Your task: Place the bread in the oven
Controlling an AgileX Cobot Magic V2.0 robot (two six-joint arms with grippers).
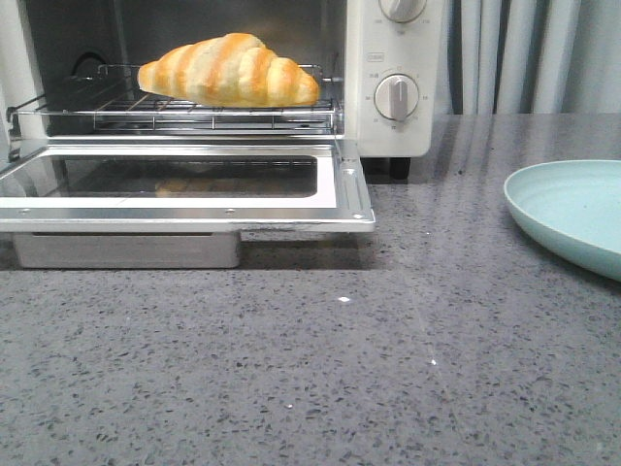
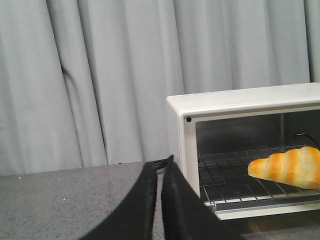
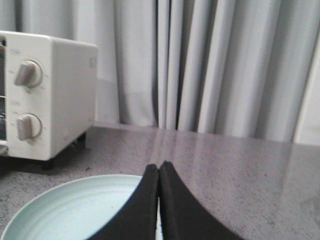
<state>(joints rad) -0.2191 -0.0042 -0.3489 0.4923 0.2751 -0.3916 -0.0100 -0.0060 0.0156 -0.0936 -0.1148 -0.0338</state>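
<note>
**Bread on oven rack, both grippers closed and empty**

Item 1. Left gripper (image 2: 159, 200): seen only in the left wrist view. Black fingers pressed together, nothing between them. Held over the grey table (image 1: 320, 379) off the oven's left side, apart from it.

Item 2. Oven (image 1: 388, 126): white box at the far left part of the tabletop. Door (image 1: 184, 209) folded down flat toward the near edge, glass window facing up. Wire rack (image 1: 194, 112) inside. Two round knobs (image 1: 397, 97) on its right panel.

Item 3. Bread (image 1: 229, 71): golden-orange with pale stripes, lying lengthwise on the rack inside the oven, resting on the wires, touched by neither gripper.

Item 4. Plate (image 1: 568, 214): pale green, at the right edge of the tabletop, well apart from the oven, nothing on it.

Item 5. Right gripper (image 3: 159, 200): seen only in the right wrist view. Fingers closed tip to tip, holding nothing, above the plate's near side.

Backdrop: grey curtain (image 3: 210, 65) behind the far edge.
</note>
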